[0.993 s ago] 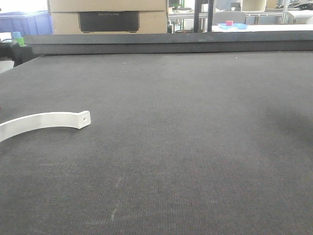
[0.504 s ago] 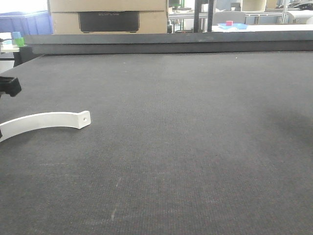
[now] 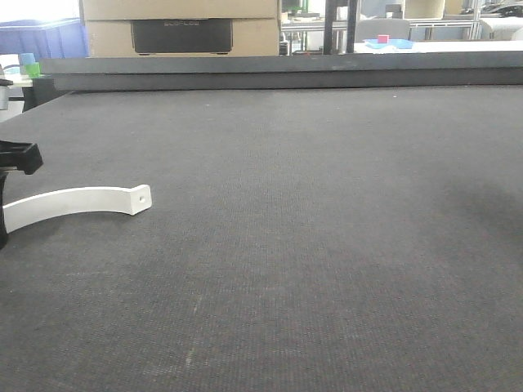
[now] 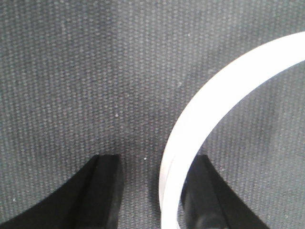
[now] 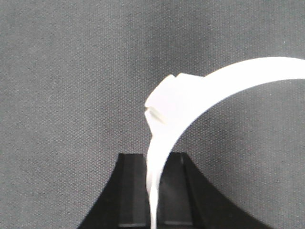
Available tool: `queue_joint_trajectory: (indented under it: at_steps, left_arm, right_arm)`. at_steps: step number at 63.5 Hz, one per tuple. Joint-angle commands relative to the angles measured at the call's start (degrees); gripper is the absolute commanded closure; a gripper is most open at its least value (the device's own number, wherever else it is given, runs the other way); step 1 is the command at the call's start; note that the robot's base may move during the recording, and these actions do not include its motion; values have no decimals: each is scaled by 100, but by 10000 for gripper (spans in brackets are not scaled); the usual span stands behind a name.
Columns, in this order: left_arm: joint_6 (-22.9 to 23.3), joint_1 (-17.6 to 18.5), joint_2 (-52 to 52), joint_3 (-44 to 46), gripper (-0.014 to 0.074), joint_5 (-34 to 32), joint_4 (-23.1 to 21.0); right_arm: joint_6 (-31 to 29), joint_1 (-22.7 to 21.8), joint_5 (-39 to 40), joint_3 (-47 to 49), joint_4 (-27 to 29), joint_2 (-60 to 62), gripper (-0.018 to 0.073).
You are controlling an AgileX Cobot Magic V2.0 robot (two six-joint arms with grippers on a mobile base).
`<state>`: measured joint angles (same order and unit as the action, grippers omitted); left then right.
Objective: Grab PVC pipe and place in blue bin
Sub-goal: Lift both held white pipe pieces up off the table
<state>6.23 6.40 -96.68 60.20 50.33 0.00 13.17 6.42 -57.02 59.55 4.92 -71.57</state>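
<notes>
At the far left rear, the blue bin (image 3: pixel 41 37) is standing well beyond the surface (image 3: pixel 327 245), so the grasp and the placing are both lying ahead. The left claw (image 4: pixel 152 171) is hanging open, its fingers straddling the curved white PVC pipe (image 3: pixel 78 199), which is lying flat on the surface. The claw is sitting lower than in the earlier frame. Rightward, the right claw (image 5: pixel 156 162) is apparently clamping a second curved piece (image 5: pixel 238 71).
</notes>
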Motion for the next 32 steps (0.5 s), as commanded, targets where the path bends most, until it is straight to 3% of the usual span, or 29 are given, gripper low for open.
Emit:
queue_joint_trajectory:
  at_steps: [1, 6, 16, 27, 32]
  left_arm:
    - [39, 18, -82, -26, 381, 120, -30]
    - [39, 18, -82, -26, 437, 134, -44]
    - [39, 18, -82, -26, 712, 318, -68]
    - [39, 18, 106, 123, 707, 841, 167]
    - [47, 18, 477, 168, 707, 870, -88]
  right_arm:
    - [-8, 13, 104, 39, -26, 49, 728]
    - [-8, 13, 139, 39, -26, 49, 728]
    - [-8, 13, 209, 39, -26, 49, 728]
    - [-8, 13, 160, 51, -26, 223, 728]
    - [-8, 13, 210, 51, -26, 507, 728]
